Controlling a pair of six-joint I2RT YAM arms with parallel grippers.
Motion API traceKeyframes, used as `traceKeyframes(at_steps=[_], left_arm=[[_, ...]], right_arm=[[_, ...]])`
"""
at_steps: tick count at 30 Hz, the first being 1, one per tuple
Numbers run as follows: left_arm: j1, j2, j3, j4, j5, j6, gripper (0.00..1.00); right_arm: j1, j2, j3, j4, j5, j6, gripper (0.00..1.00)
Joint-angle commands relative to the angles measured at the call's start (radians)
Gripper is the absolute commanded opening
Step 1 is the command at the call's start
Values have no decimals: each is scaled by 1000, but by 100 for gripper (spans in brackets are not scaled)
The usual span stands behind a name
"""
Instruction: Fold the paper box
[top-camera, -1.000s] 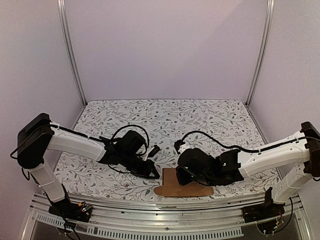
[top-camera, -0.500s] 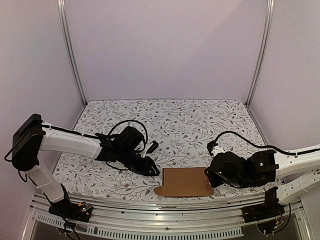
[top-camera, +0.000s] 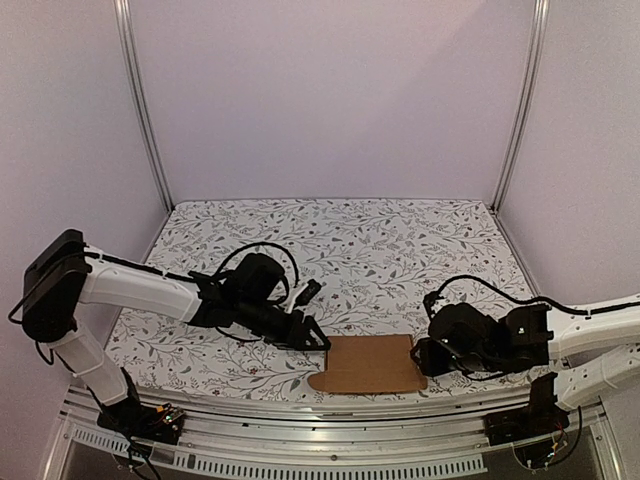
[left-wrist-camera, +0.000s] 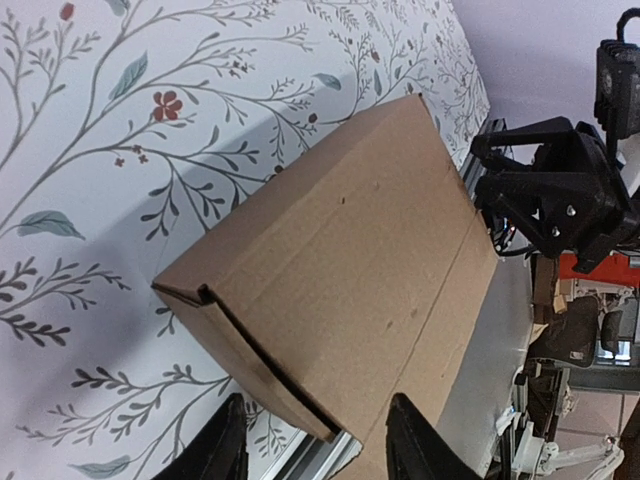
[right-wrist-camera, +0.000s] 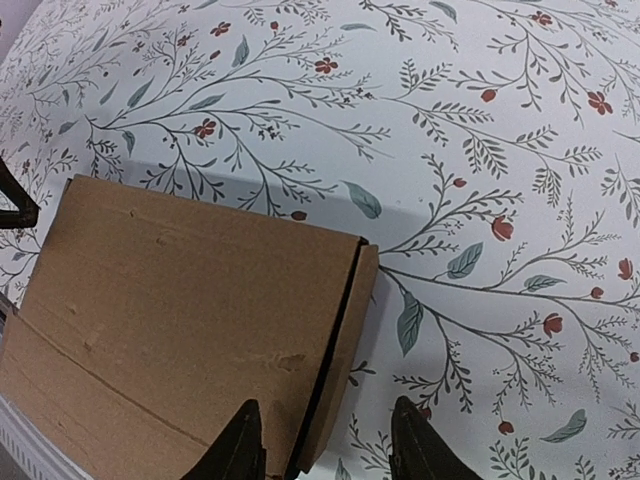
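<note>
Left gripper (top-camera: 314, 337) was found low over the table (top-camera: 350, 240), its fingers parted part way and clamped on nothing. In the left wrist view the left gripper (left-wrist-camera: 318, 455) showed both fingers (left-wrist-camera: 225, 452) at the bottom of the frame, with the near end of the paper box (left-wrist-camera: 340, 290) lying directly ahead of them and its lower corner reaching into the gap between them; contact with either finger could not be confirmed. The paper box (top-camera: 365, 365) lay flat on the floral cloth between the two grippers, plain brown, its side walls raised, with a folded seam visible along the end facing the left fingers and a small rounded tab projecting at its near left corner. Its far end sat just in front of the right gripper (top-camera: 422, 358). In the right wrist view the right gripper (right-wrist-camera: 325, 450) also stood partly open and held nothing; the box's folded edge ran into the gap between its fingers (right-wrist-camera: 415, 442), one finger over the cardboard and the other over bare cloth. Beyond the box from the right gripper, the tip of the left gripper was visible at the frame's left edge.
</note>
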Motion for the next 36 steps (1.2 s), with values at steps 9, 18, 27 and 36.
traceKeyframes(at_steps=[9, 18, 27, 36], left_arm=[[-21, 107, -12, 94, 41, -37, 44], [-19, 146, -25, 126, 42, -44, 37], [87, 92, -75, 115, 59, -23, 20], [232, -11, -62, -54, 41, 77, 19]], right_arm=[[-54, 99, -98, 235, -103, 77, 38], [-55, 209, -123, 363, -156, 108, 25], [-54, 303, -12, 381, -130, 68, 15], [-60, 478, 200, 383, -121, -26, 3]])
